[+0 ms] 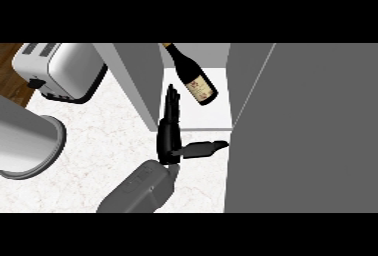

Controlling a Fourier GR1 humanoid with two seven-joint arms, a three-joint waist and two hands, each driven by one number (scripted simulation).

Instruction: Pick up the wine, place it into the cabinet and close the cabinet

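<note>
In the upper middle of the frame, the wine bottle (191, 75) lies tilted inside the open cabinet (207, 117), its neck pointing toward the upper left and its labelled base toward the lower right, resting on the pale inner floor between the cabinet's two grey walls. Just below and left of the bottle, one black hand (170, 131) reaches up from a grey forearm (140, 187) that enters from the lower middle of the frame. Its fingers (172, 100) are stretched out straight toward the top of the frame, close beside the bottle's lower part but not wrapped round it, and its thumb (204, 148) sticks out sideways to the right, toward the large grey cabinet door (303, 130) that fills the right side of the frame. The hand is released, grasping nothing; which arm it belongs to cannot be told from this view alone, though its place and the thumb's direction suggest the left one. No other hand shows. In the upper left of the frame a silver toaster (59, 70) stands on the white marbled counter (96, 150), and at the left edge, lower down, sits a grey round pot (26, 145), well apart from the hand and the cabinet.
</note>
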